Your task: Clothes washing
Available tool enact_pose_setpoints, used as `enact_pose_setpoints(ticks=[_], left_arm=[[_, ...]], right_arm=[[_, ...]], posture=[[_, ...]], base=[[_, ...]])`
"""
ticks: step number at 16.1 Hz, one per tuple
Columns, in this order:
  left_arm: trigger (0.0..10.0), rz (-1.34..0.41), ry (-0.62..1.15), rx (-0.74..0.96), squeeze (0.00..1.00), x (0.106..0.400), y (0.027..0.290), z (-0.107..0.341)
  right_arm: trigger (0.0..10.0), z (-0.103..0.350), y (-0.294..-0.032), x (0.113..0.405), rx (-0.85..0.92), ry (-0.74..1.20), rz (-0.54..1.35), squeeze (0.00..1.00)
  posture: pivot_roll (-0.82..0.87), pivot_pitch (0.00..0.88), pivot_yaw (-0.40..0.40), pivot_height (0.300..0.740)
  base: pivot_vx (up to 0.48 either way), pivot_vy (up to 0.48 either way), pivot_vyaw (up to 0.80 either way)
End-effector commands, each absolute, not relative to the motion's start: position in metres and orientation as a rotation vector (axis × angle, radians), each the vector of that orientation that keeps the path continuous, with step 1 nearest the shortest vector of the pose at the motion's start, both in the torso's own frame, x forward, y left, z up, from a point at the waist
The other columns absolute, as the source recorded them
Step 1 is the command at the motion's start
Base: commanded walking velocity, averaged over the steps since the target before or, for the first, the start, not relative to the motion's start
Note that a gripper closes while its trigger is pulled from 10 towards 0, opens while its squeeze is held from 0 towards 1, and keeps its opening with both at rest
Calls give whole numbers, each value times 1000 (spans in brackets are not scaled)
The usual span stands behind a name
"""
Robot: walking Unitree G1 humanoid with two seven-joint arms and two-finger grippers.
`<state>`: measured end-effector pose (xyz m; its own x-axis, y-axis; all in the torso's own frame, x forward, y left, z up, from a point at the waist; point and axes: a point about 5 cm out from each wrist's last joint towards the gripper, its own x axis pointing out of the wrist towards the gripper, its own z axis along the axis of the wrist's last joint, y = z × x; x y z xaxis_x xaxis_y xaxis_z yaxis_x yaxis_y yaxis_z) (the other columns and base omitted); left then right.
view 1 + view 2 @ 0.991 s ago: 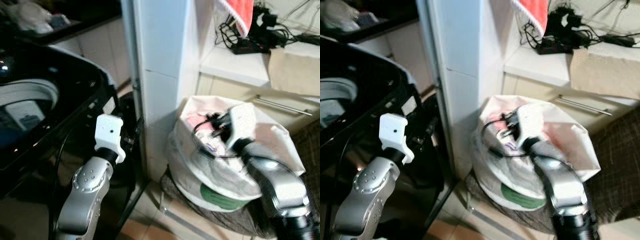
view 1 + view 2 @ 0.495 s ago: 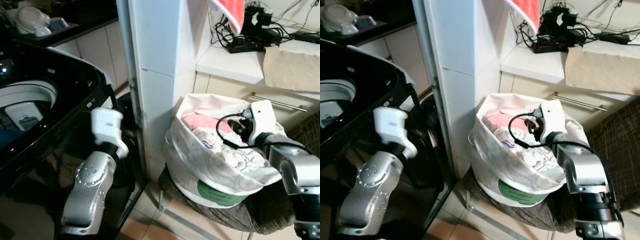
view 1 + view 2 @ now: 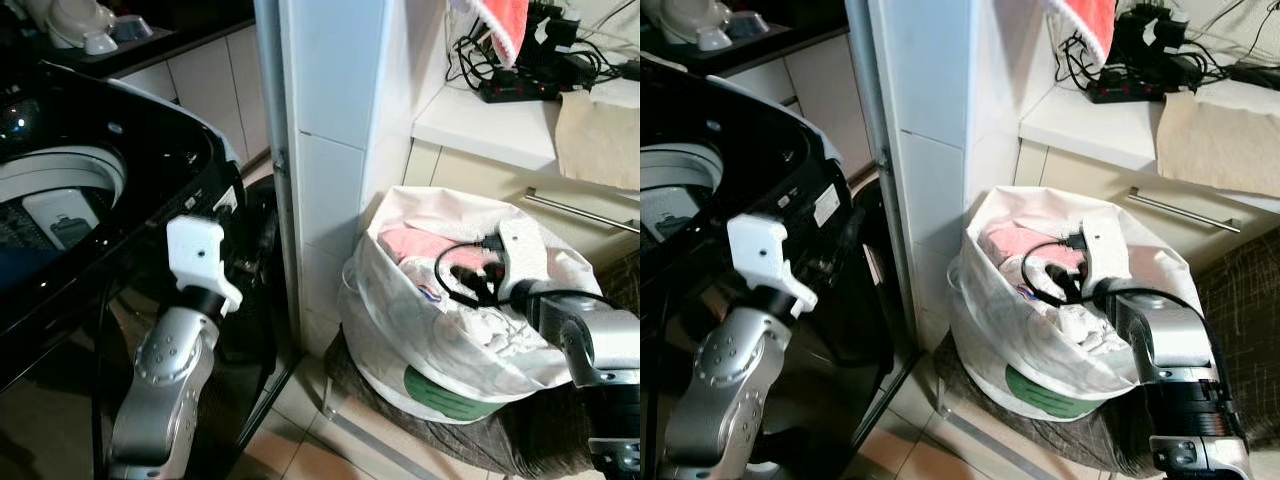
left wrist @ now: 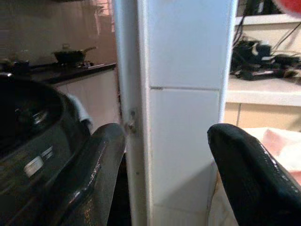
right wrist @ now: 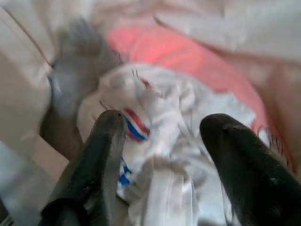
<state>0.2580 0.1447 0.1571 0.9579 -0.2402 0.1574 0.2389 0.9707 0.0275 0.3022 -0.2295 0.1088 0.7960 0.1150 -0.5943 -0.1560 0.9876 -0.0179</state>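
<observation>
A white laundry bag (image 3: 450,350) stands open on a dark cushioned seat, holding a pink garment (image 3: 415,243) and a white garment (image 5: 155,108) with a red and blue stripe. My right gripper (image 5: 164,127) is open inside the bag's mouth, just above the white garment, with nothing between its fingers. The black top-loading washing machine (image 3: 130,170) stands to the left with its drum (image 3: 50,200) uncovered. My left gripper (image 4: 167,136) is open and empty, held beside the machine's front corner and facing the white pillar (image 4: 188,94).
The white tiled pillar (image 3: 340,120) stands between the machine and the bag. Behind the bag is a counter (image 3: 500,125) with a power strip, cables and a beige cloth; a red cloth (image 3: 500,15) hangs above. There is tiled floor (image 3: 300,430) below.
The head view has shifted only slightly. My right gripper has moved from the middle of the bag's mouth toward its right side and down toward the clothes. The left arm has hardly moved.
</observation>
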Motion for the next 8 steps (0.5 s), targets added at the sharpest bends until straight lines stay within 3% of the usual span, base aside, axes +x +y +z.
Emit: enact_pose_setpoints(ticks=[1, 3, 4, 6, 7, 8], left_arm=[[10000, -267, -83, 5, 0, 255, 144, 151], [10000, -368, -24, 63, 0, 248, 141, 146], [10000, -426, 16, -25, 0, 243, 137, 143], [10000, -487, 26, -29, 0, 241, 132, 143], [10000, -500, 28, 26, 0, 242, 131, 145], [10000, -559, 25, 59, 0, 239, 128, 145]], right_arm=[[10000, 104, -236, 299, -92, 671, 123, 1000], [10000, 96, -239, 295, -117, 729, 132, 1000], [10000, 81, -244, 292, -120, 782, 115, 1000], [10000, 64, -250, 291, -118, 822, 80, 1000], [10000, 53, -255, 293, -120, 841, 59, 0], [10000, 48, -255, 294, -103, 851, 62, 0]], posture=[[-36, 0, 13, 740], [-33, 0, 10, 740], [-30, 0, 11, 740], [-26, 0, 14, 740], [-24, 0, 22, 740], [-23, 0, 25, 740]], base=[[0, 0, 0], [0, 0, 0], [0, 0, 0], [0, 0, 0], [0, 0, 0], [0, 0, 0]])
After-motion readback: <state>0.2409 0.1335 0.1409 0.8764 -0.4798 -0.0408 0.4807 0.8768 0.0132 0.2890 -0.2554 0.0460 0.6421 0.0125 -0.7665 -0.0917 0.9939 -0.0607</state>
